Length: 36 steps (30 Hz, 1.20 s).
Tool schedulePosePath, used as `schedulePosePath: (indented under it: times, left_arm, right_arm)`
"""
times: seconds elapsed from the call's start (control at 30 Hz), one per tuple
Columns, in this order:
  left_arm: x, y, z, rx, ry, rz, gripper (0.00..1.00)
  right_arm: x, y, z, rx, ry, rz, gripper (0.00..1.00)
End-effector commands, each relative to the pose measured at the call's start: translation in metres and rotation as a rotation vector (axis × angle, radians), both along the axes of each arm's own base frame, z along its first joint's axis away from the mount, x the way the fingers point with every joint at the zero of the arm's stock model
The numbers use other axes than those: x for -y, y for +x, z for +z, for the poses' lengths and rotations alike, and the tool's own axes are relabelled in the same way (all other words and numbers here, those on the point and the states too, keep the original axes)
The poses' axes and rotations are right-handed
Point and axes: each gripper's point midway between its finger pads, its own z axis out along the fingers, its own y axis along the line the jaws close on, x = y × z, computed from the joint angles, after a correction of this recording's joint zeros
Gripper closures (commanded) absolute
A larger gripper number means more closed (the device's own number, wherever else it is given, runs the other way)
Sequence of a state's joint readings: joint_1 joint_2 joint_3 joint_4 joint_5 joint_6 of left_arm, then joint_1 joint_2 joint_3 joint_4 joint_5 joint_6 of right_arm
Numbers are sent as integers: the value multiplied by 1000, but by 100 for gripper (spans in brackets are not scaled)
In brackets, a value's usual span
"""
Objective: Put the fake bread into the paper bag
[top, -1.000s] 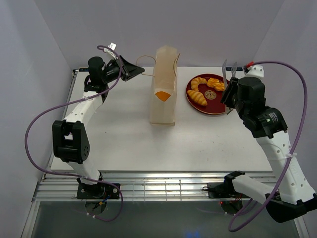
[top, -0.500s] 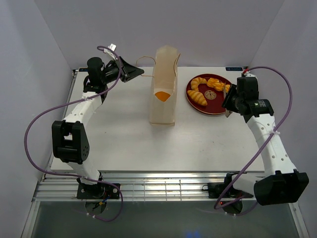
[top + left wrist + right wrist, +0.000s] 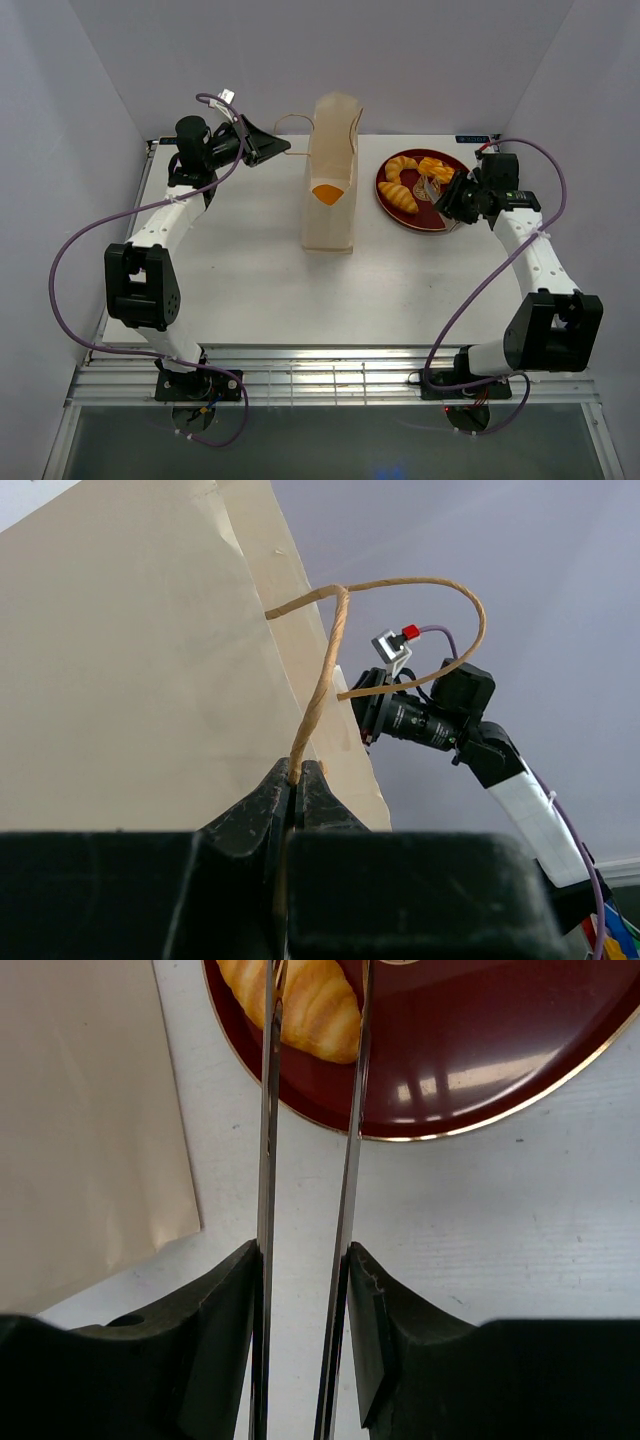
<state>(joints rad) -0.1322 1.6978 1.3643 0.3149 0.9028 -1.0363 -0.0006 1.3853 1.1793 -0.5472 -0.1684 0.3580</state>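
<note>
Gripping the paper bag's handle, left claw clenched; right claw slightly parted over fake bread.

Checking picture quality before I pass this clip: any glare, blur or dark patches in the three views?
Top view: even light, soft shadows, sharp throughout. Left wrist view: the cord and bag are crisp, but the left gripper is a near-black mass without detail. Right wrist view: bright glare spots on the red plate; the croissant is sharp.
</note>
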Motion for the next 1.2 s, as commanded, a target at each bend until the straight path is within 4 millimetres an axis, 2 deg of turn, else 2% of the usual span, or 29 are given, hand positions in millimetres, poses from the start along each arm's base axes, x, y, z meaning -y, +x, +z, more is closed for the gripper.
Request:
schedulePosePath:
  times: [0.0,0.03,0.07,0.1,0.17,0.2,0.27,0.3,0.4,0.57,1.13,1.17]
  left_arm:
    - [-3,-14,24,61,-3,-8,100]
    - [-3,-14,25,60,-4,-8,100]
    - [-3,-15,24,58,-2,-9,100]
    - [-3,-16,25,60,-4,-8,100]
    - [-3,-18,25,64,-1,-11,100]
    - [-3,-18,25,62,-2,-12,100]
    - [-3,-20,27,71,-1,-18,100]
    - [-3,-21,28,73,-1,-17,100]
    - [-3,-20,29,77,1,-17,100]
    - [-3,-18,25,67,2,-12,100]
    - [-4,-18,18,55,6,-6,100]
    - [-4,-18,18,56,7,-4,100]
  right_arm:
    - [-6,34,21,123,78,50,55]
    - [-11,43,29,158,100,73,55]
    - [-13,49,30,162,122,68,55]
    - [-15,56,23,149,138,71,55]
    - [-20,71,31,180,175,78,55]
    - [-21,78,22,161,187,77,55]
    - [-24,90,26,181,210,81,55]
    - [-25,95,20,168,229,74,55]
    - [-27,107,20,182,253,66,55]
    - [-29,114,10,153,255,67,54]
    - [-32,110,-13,92,198,61,51]
    - [-45,108,-14,87,191,80,51]
